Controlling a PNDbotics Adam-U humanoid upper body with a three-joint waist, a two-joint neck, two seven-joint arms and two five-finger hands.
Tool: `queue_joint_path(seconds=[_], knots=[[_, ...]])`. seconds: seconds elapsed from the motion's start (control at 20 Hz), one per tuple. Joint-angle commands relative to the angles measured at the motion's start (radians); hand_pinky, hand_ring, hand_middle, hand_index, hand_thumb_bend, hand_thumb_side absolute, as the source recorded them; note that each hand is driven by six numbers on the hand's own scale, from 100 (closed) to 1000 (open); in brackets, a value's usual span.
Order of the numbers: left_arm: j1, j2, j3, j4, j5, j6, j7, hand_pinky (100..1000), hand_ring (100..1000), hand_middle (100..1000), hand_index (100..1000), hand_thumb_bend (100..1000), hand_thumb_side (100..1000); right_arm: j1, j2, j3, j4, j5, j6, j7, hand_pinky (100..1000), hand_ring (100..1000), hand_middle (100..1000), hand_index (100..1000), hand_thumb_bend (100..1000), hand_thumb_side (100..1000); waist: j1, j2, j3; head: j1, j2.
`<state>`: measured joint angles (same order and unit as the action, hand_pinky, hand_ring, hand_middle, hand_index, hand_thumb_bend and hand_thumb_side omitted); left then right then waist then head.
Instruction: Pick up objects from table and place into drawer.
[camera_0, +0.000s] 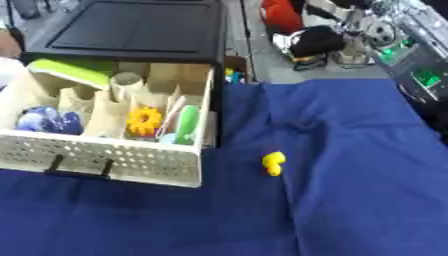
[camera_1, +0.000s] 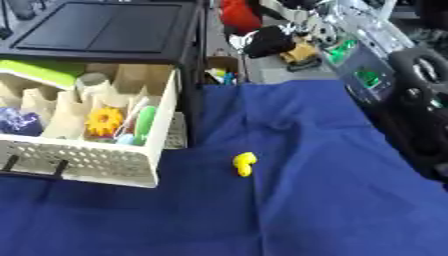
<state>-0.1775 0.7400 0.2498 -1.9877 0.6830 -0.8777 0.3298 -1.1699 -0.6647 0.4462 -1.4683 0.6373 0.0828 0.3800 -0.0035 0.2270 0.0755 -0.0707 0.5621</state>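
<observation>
A black, ringed stretch of what looked like the right arm (camera_1: 422, 100) showed, running down the right edge of the right eye view. The right hand could be seen at the top, the left could not.

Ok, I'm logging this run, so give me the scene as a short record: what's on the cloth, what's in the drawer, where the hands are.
surface: blue cloth
drawer: cream perforated drawer, pulled open, black handle in front
in drawer: yellow gear-shaped piece, green stick, blue item, lime-green flat piece
left on cloth: small yellow object, right of the drawer, apart from it
hands: right one in view at the top, left one not in view
</observation>
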Motion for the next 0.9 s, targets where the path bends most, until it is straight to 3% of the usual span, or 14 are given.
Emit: queue_joint_path(seconds=[0.05, 0.3, 0.55, 0.9], knots=[[-0.013, 0.045, 0.011, -0.012, 0.007, -0.029, 0.026, 627, 775, 746, 874, 145, 979, -0.037, -0.005, -0.02, -0.085, -0.049, 0.032, 0.014, 632, 651, 408, 633, 179, 640, 0.002, -0.024, 0.003, 0.005, 0.001], [-0.019, 0.045, 0.009, -0.012, 0.015, -0.029, 0.023, 626, 774, 746, 874, 144, 979, -0.057, 0.041, -0.022, -0.197, -0.095, 0.099, 0.066, 631, 644, 404, 627, 188, 640, 0.001, -0.025, 0.015, 0.003, -0.007], [-0.029, 0.045, 0.007, -0.012, 0.024, -0.029, 0.018, 625, 774, 746, 874, 143, 978, -0.054, 0.087, -0.001, -0.302, -0.082, 0.169, 0.135, 635, 644, 404, 627, 205, 645, -0.002, -0.02, 0.029, -0.006, -0.009], [-0.037, 0.04, 0.003, -0.012, 0.029, -0.029, 0.009, 625, 775, 747, 874, 141, 976, -0.071, 0.147, 0.032, -0.321, -0.062, 0.264, 0.231, 655, 656, 413, 632, 245, 669, -0.009, -0.007, 0.041, -0.019, -0.004]])
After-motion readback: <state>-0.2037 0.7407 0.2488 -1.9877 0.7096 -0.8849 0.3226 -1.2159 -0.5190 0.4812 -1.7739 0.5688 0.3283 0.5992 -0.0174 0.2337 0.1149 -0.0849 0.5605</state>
